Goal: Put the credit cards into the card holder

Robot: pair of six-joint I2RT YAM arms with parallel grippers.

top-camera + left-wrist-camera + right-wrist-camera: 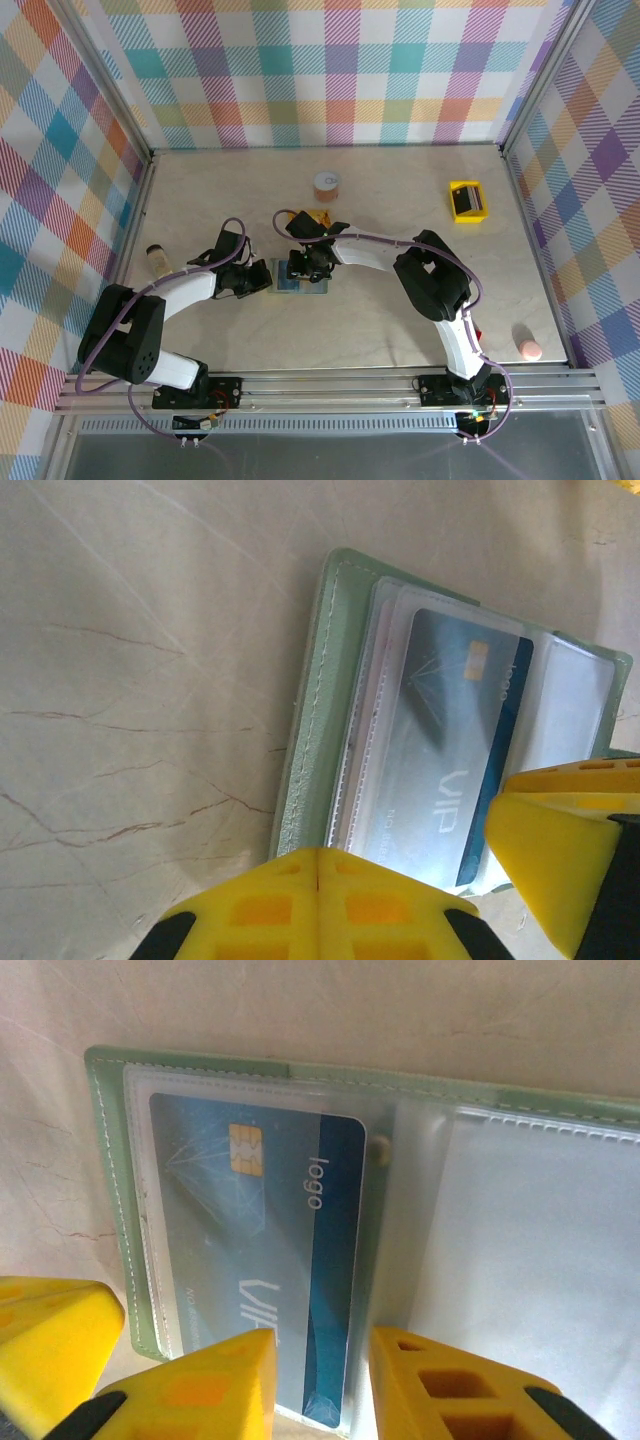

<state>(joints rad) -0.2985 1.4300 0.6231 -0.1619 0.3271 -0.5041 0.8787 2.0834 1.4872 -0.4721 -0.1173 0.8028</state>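
The card holder lies open on the table, sage green with clear sleeves. A blue credit card marked "VIP" sits in its left sleeve, one long side sticking out near my right fingers. My left gripper is shut with nothing between its fingers, tips at the holder's edge. My right gripper is open, hovering close over the card's dark blue side, one finger on each side of that strip. In the top view the left gripper and right gripper meet at the holder.
An orange-yellow snack packet lies just behind the grippers, and a round orange-lidded tub further back. A yellow square tray stands at the back right. A small bottle is at the left wall, a pink object near the right front.
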